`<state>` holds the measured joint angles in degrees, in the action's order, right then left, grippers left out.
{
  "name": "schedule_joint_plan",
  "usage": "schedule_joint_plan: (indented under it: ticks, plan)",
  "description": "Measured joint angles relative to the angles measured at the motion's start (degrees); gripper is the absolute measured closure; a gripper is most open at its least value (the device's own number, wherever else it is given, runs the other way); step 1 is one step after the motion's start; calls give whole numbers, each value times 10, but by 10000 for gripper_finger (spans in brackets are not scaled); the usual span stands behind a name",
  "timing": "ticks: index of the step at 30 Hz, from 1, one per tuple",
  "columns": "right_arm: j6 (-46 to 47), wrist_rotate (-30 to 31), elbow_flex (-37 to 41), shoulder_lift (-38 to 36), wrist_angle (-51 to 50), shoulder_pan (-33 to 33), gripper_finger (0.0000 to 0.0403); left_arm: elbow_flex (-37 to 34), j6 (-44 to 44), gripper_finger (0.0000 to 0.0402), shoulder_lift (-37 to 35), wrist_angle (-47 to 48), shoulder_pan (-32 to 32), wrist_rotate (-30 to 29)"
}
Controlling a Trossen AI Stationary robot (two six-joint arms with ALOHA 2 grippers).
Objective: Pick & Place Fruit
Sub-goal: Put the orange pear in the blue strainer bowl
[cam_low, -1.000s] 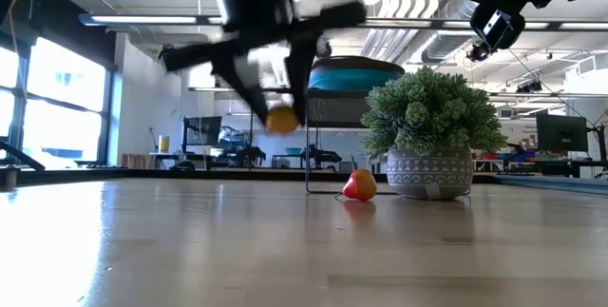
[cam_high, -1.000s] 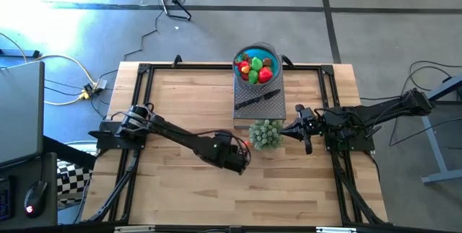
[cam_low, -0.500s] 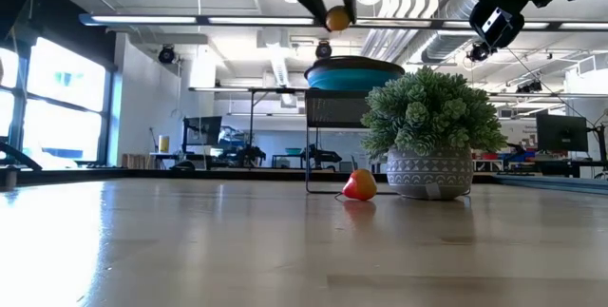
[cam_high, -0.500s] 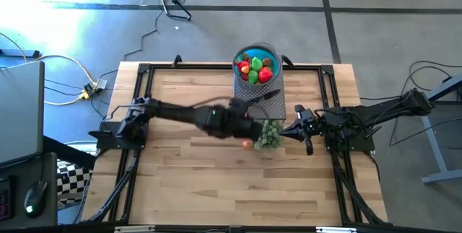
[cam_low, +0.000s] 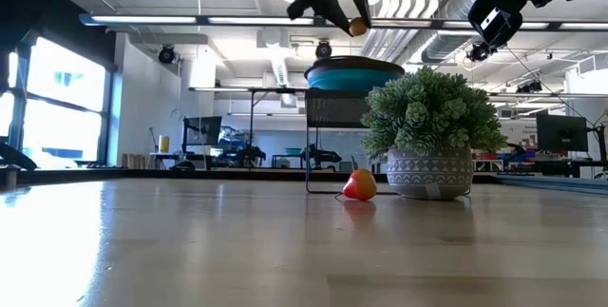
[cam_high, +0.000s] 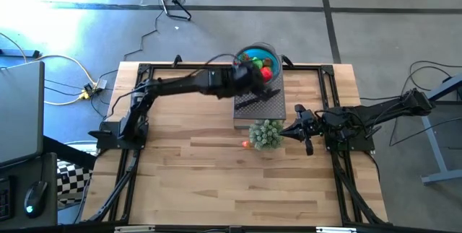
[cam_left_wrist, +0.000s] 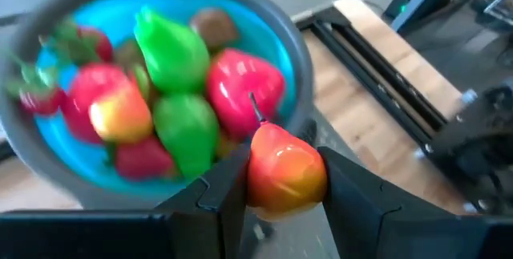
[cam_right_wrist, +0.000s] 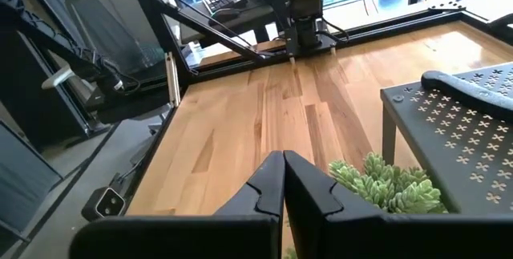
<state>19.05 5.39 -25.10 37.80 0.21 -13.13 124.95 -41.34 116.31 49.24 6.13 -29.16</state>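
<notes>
A bowl (cam_high: 272, 51) of fruit (cam_left_wrist: 172, 91) is set on a perforated stand (cam_high: 267, 107) at the far middle of the bench (cam_high: 188, 175). A potted plant (cam_high: 266, 134) is placed just before the stand, and one fruit (cam_high: 246, 144) is left on the bench at the plant's left.

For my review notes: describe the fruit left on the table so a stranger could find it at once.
Find the potted plant near the middle of the wooden table. Beside its pot lies one small red-and-orange fruit, alone on the bare wood. Other fruits sit in the blue bowl or in the left gripper.
</notes>
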Motion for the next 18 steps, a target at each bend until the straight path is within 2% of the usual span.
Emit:
schedule_joint_plan:
  ticks: [4, 9, 18]
  plan:
    - [5, 9, 0, 0, 2, 0, 400, 0, 38, 265, 0, -16, 31, 5]
    - [20, 37, 0, 0, 4, 1, 400, 0, 57, 265, 0, -12, 64, 52]
    - [38, 57, 0, 0, 5, 1, 400, -2, 84, 265, 10, -12, 65, 72]
